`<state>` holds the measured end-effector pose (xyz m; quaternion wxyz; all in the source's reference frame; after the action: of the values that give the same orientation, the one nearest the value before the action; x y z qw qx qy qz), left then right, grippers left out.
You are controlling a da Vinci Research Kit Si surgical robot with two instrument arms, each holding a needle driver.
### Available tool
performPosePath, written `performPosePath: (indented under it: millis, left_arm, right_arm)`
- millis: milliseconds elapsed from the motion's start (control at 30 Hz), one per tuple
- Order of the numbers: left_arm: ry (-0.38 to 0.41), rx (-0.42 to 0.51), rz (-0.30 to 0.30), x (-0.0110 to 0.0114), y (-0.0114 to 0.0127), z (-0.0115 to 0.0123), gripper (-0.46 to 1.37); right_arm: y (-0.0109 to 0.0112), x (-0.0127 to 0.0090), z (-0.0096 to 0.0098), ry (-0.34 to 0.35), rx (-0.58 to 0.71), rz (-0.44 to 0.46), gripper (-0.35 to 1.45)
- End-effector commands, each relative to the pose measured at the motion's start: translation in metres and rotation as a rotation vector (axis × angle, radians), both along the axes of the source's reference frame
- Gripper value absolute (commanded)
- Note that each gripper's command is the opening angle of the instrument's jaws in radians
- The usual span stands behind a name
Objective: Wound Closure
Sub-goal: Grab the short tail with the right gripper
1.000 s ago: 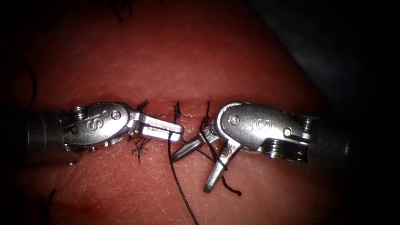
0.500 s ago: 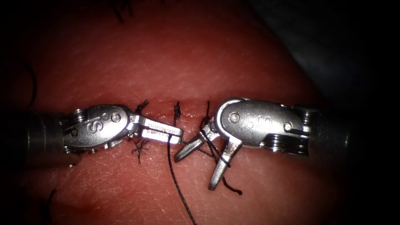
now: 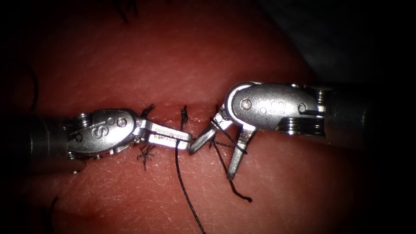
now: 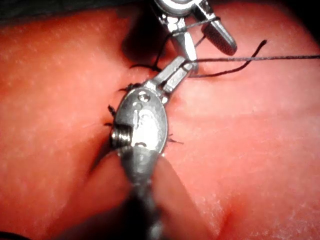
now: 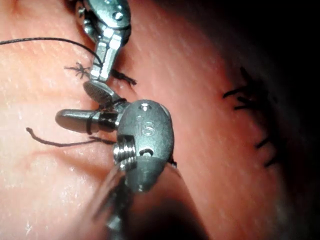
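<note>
My left tool (image 3: 186, 139) lies on the left part of the cut (image 3: 197, 113) with its jaws shut on the dark thread (image 3: 181, 182), which hangs down from them toward the near edge. In the left wrist view the same jaws (image 4: 184, 69) grip that thread (image 4: 260, 58). My right tool (image 3: 211, 164) comes in from the right, jaws open, with a loop of thread (image 3: 229, 138) wound around both. One of its fingertips (image 3: 193, 148) nearly touches the left tool's tip. A short thread tail (image 3: 242, 197) lies on the tissue below. The right wrist view shows the open jaws (image 5: 75, 102) with the loop around them.
Tied stitches with short cut ends (image 3: 146, 152) sit along the cut near the left tool, and more (image 3: 184, 115) lie between the tools. Older dark stitches (image 5: 250, 97) mark the tissue farther off. The tissue (image 3: 173, 65) falls away into dark at the right.
The right tool has risen and shifted slightly right, bringing its open jaws, still wound with thread, up to the left tool's tip. The left tool has held still on the thread.
</note>
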<state>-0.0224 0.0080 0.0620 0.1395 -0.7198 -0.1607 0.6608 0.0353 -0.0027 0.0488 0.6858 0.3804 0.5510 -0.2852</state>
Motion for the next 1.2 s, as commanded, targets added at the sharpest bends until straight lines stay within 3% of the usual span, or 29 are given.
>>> performPosePath:
  millis: [33, 300, 933, 1200]
  left_arm:
    - [-0.002, -0.001, 0.004, -0.0001, 0.0000, 0.0000, -0.35]
    - [-0.006, -0.001, 0.004, -0.0006, 0.0002, 0.0001, -0.35]
    - [-0.014, 0.009, 0.002, -0.0030, 0.0010, 0.0016, -0.35]
    - [-0.016, 0.008, 0.003, -0.0031, 0.0010, 0.0016, -0.35]
  right_arm:
    - [0.0000, -0.0002, -0.0001, -0.003, -0.002, -0.004, 0.72]
    - [-0.0005, -0.0020, -0.0003, 0.028, -0.021, -0.027, 0.86]
    - [-0.0018, -0.0051, 0.0005, 0.119, -0.083, -0.072, 0.83]
    - [-0.0031, -0.0051, 0.0012, 0.120, -0.097, -0.081, 0.82]
